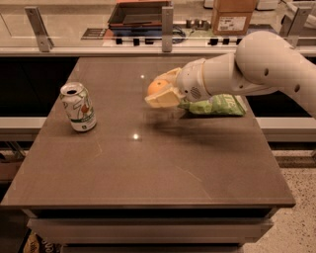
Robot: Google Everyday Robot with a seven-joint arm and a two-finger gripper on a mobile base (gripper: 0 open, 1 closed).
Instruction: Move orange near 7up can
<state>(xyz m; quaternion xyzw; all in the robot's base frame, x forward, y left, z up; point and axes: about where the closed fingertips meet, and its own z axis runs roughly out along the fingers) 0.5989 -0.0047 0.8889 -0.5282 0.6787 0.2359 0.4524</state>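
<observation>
The orange [157, 87] is a small round orange fruit held between the cream fingers of my gripper [161, 90], above the middle of the brown table [148, 168]. The gripper is shut on it and held off the surface, with a shadow below it. The 7up can [78, 106], white and green with a silver top, stands upright at the table's left side, well to the left of the gripper. My white arm [256, 64] reaches in from the right.
A crinkled green chip bag [215, 105] lies on the table's right side, partly behind the arm. A counter with a dark tray [139, 14], metal posts [167, 22] and a cardboard box [233, 16] runs along the back.
</observation>
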